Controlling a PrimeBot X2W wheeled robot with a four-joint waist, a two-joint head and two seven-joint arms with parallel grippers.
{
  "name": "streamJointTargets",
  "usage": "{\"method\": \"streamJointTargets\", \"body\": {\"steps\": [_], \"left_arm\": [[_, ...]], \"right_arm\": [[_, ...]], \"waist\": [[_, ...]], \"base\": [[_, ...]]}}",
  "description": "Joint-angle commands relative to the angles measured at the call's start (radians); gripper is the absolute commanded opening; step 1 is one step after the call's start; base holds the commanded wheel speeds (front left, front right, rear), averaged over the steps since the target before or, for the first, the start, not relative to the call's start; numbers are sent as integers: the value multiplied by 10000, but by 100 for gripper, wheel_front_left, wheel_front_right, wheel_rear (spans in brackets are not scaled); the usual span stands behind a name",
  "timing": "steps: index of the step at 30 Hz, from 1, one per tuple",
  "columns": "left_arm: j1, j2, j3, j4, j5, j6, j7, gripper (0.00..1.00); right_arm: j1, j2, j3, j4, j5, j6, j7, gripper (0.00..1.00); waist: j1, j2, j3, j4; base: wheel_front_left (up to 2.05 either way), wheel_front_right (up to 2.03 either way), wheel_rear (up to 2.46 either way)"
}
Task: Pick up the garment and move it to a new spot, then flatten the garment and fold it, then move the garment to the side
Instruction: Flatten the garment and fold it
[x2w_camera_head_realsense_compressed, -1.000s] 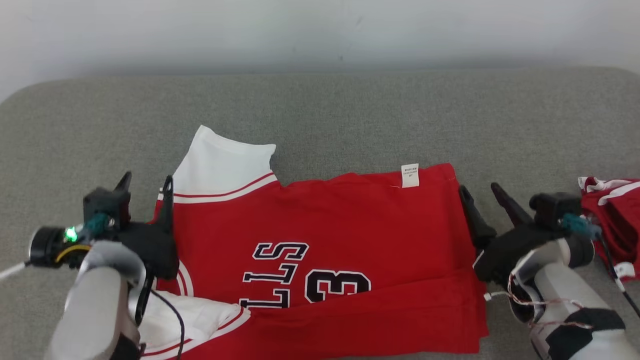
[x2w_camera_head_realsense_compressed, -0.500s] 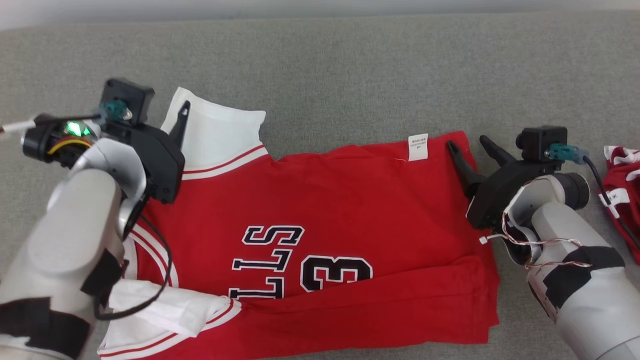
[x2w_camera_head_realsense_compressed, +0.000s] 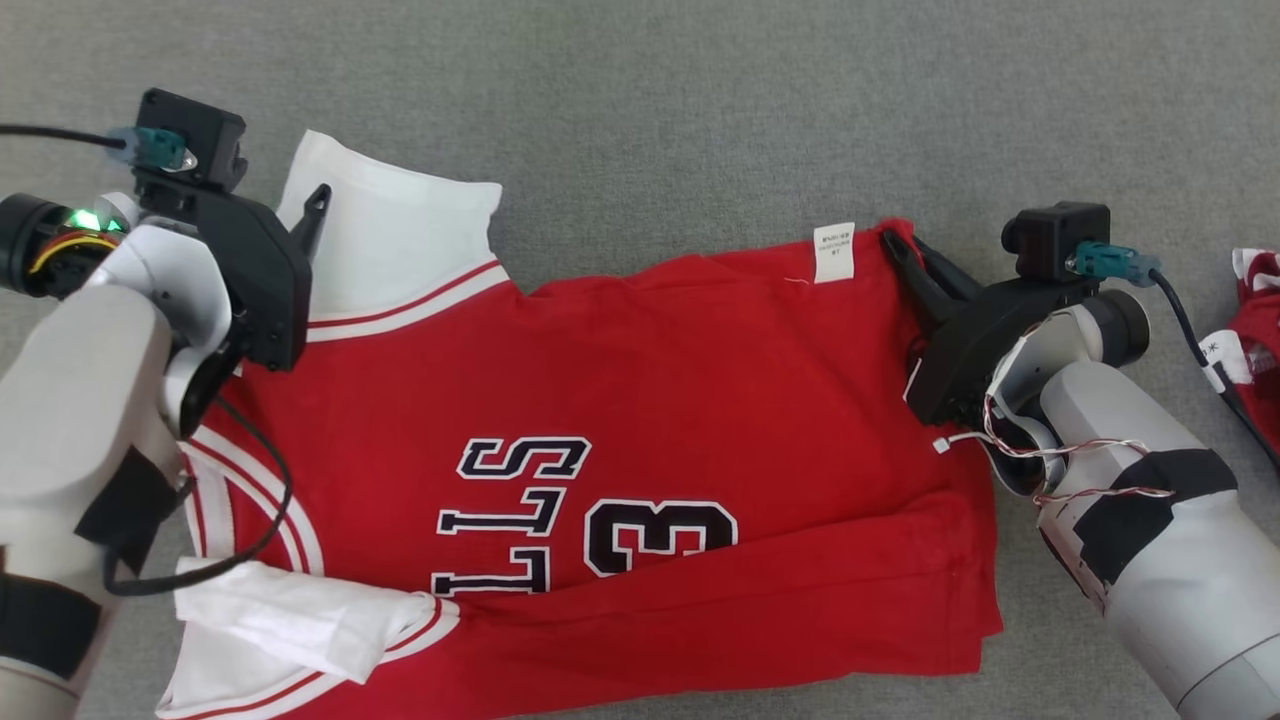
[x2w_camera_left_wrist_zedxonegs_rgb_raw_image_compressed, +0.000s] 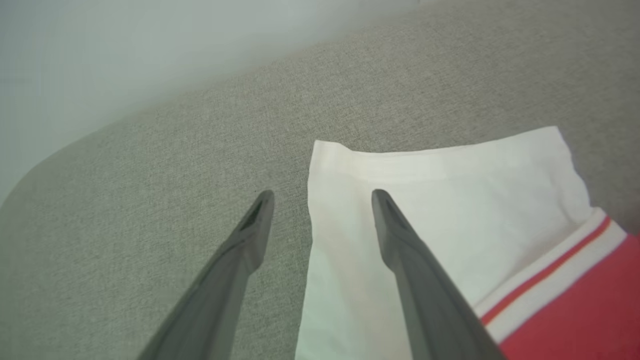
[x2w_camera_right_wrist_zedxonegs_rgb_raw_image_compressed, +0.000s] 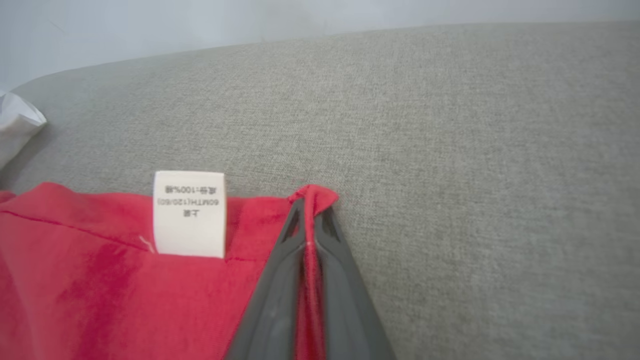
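Observation:
The garment (x2w_camera_head_realsense_compressed: 650, 400) is a red jersey with white sleeves and black lettering, lying partly folded over on grey fabric. My right gripper (x2w_camera_head_realsense_compressed: 900, 250) is shut on its far right hem corner; in the right wrist view the red edge (x2w_camera_right_wrist_zedxonegs_rgb_raw_image_compressed: 310, 235) is pinched between the closed fingers (x2w_camera_right_wrist_zedxonegs_rgb_raw_image_compressed: 280, 280), beside a white care label (x2w_camera_right_wrist_zedxonegs_rgb_raw_image_compressed: 189, 214). My left gripper (x2w_camera_head_realsense_compressed: 295, 215) stands open at the white sleeve (x2w_camera_head_realsense_compressed: 400, 240). In the left wrist view one finger (x2w_camera_left_wrist_zedxonegs_rgb_raw_image_compressed: 400, 240) lies over the sleeve (x2w_camera_left_wrist_zedxonegs_rgb_raw_image_compressed: 450, 200) and the other (x2w_camera_left_wrist_zedxonegs_rgb_raw_image_compressed: 245, 240) over bare fabric, straddling the sleeve's edge.
The grey upholstered surface (x2w_camera_head_realsense_compressed: 700, 120) stretches beyond the jersey, with a pale wall behind it in the wrist views. Another red and white piece of clothing (x2w_camera_head_realsense_compressed: 1255, 340) lies at the far right, close to my right arm.
My right gripper reached the hem corner and shut on it. My left gripper moved forward to the white sleeve, staying open. The head camera tilted down, shifting the whole picture.

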Motion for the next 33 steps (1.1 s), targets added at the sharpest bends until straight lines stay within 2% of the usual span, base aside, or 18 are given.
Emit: {"method": "streamJointTargets", "body": {"steps": [1, 10, 11, 12, 14, 15, 16, 17, 23, 33], "left_arm": [[-166, 115, -64, 63, -165, 24, 120, 100], [-910, 419, -164, 653, -1082, 24, 509, 100], [-999, 426, -163, 692, -1107, 24, 542, 88], [-1066, 471, -183, 722, -1099, 23, 544, 84], [-1132, 478, -184, 835, -1202, 23, 565, 91], [-1172, 494, -198, 886, -1223, 23, 541, 91], [-1210, 494, -198, 940, -1240, 23, 496, 62], [-1257, 487, -227, 971, -1191, 23, 395, 0], [-1179, 401, -688, 619, -1345, 23, -324, 0], [-365, 333, -1260, -110, -1827, 23, -2376, 0]], "right_arm": [[-89, -22, 121, -46, 84, -20, -75, 0], [-550, -112, 913, -617, 574, -20, -511, 0], [-569, -145, 972, -645, 614, -20, -550, 0], [-596, -152, 1039, -680, 643, -20, -567, 0], [-612, -177, 1147, -712, 718, -21, -614, 0], [-615, -190, 1197, -721, 755, -23, -636, 0], [-628, -200, 1246, -743, 823, -23, -671, 0], [-644, -213, 1277, -757, 876, -23, -710, 0], [-541, -290, 1299, -593, 1151, -25, -1176, 0], [300, 84, 1316, 436, 1324, -22, -1886, 0]], "waist": [[-1, -2, 251, -175], [-1, -2, 1039, -699], [-1, -2, 1099, -722], [-1, -2, 1154, -755], [-1, -2, 1220, -797], [-1, -2, 1244, -814], [-1, -2, 1272, -821], [-1, -2, 1294, -818], [-1, -2, 1092, -603], [-1, -2, -451, -11]], "base": [[0, 0, 0], [0, 0, 0], [0, 0, 0], [0, 0, 0], [0, 0, 0], [0, 0, 0], [0, 0, 0], [0, 0, 0], [0, 0, 0], [0, 0, 0]]}}
